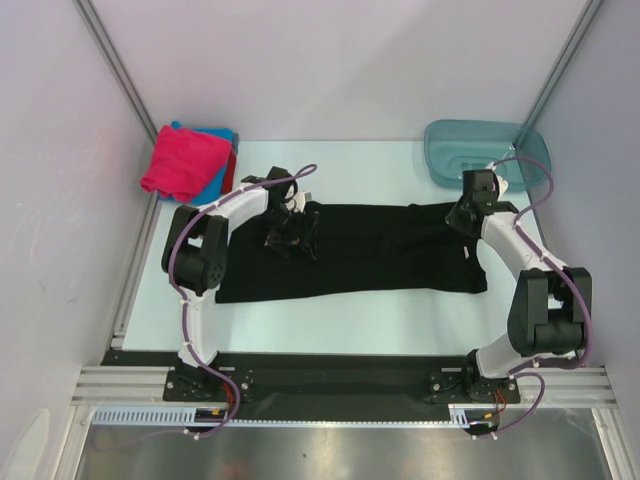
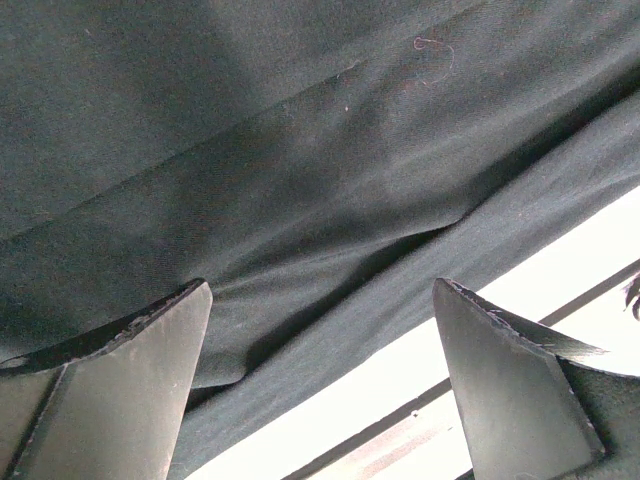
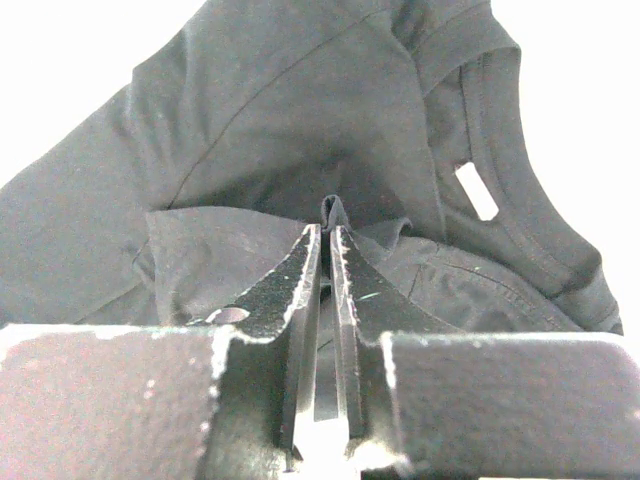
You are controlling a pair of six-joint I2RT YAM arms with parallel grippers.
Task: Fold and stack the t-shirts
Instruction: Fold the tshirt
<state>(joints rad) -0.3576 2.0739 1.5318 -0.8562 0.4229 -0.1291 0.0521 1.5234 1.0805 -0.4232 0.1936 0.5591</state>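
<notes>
**Fig.** We see the black t-shirt (image 1: 380, 255) spread across the table's (image 1: 330, 305) middle. The left end effector (image 2: 320, 284) hangs released over it. The right end effector (image 3: 327, 232) is clenched on a fold beside the collar. The folded t-shirts (image 1: 180, 165), pink uppermost, lie at the far-left corner. The teal basin (image 1: 450, 135), at the far-right corner, shows its ribbed floor.
</notes>
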